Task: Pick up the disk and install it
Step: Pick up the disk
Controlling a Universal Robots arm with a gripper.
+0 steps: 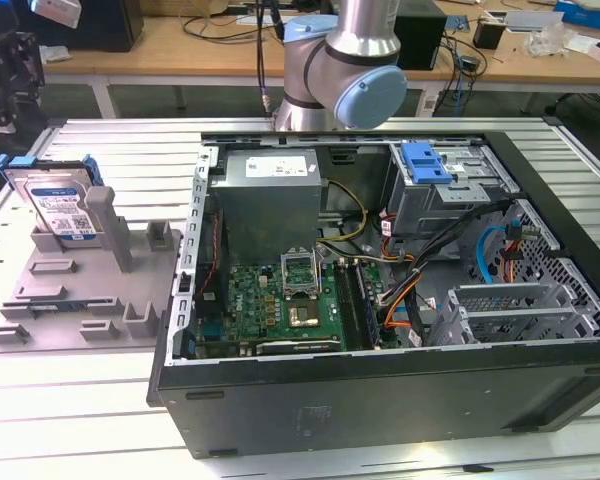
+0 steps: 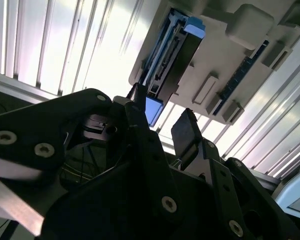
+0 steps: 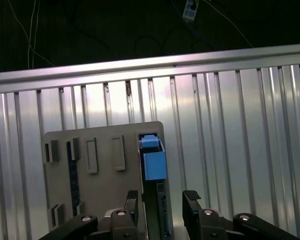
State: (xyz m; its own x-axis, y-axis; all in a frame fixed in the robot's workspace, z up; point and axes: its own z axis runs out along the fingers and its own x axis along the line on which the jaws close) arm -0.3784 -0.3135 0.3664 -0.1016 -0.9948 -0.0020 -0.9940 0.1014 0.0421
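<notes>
The disk is a silver drive with a blue-and-white label in a blue carrier. It stands on edge, leaning in a slot of the grey holder at the exterior view's left. My gripper hangs above and just behind it, open and holding nothing. In the first wrist view the disk appears edge-on, in line with the gap of the gripper, and the holder lies alongside it. In the second wrist view the two black fingers point toward the disk.
An open computer case lies on the ribbed metal table, to the right of the holder in the exterior view. Inside it are a motherboard, cables and a grey drive cage topped by a blue bracket. The arm's base stands behind the case.
</notes>
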